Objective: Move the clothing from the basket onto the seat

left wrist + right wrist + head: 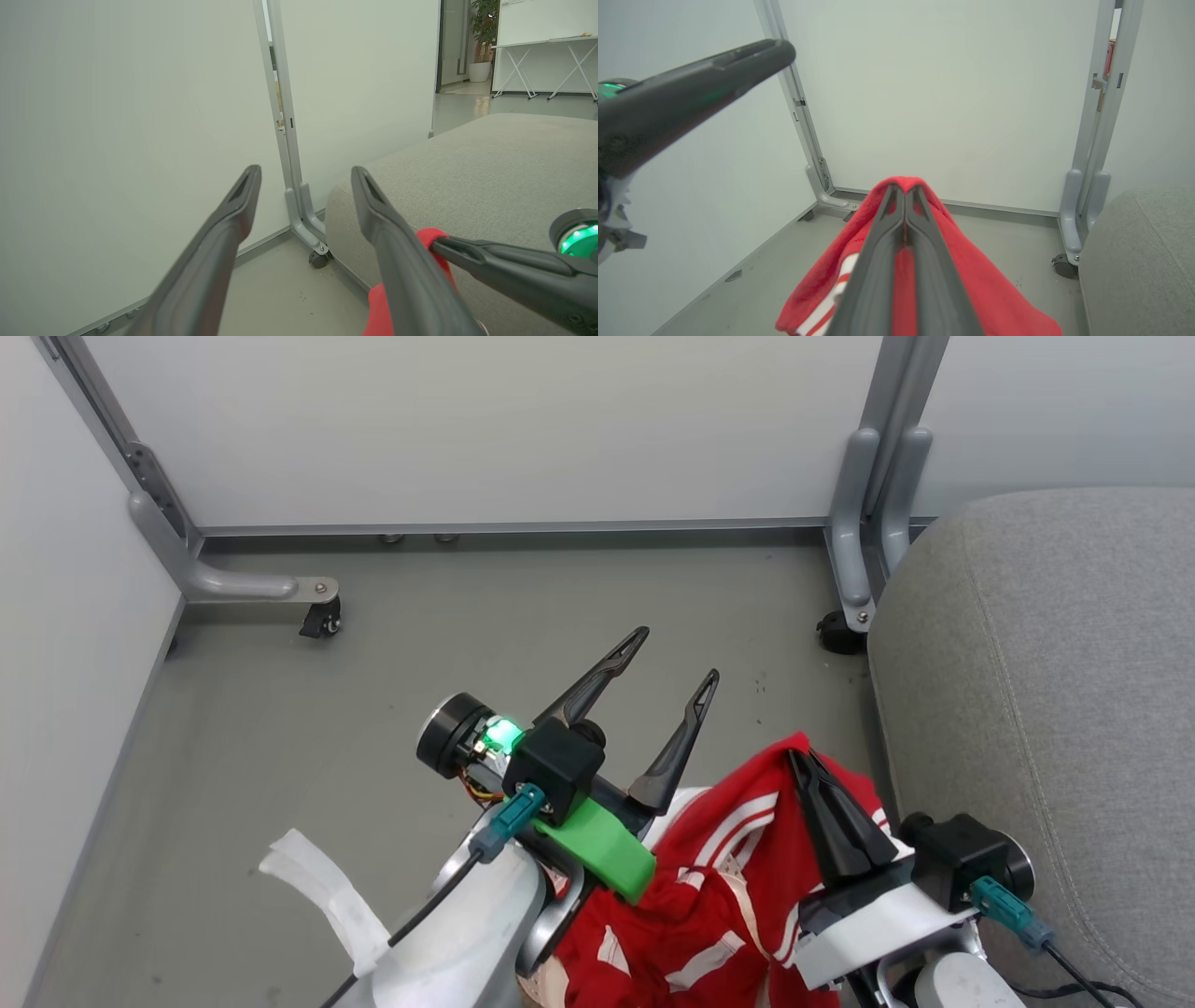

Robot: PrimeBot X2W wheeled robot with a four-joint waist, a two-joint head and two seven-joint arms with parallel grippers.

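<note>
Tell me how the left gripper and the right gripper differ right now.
The left gripper stands open, jaws apart; the right gripper is shut. The left gripper holds nothing; the right gripper pinches a fold of the red clothing. The right gripper sits nearer the grey seat than the left gripper. Both have long dark fingers.

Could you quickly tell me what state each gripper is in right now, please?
Left gripper: open, holding nothing.
Right gripper: closed on the red clothing.
</note>
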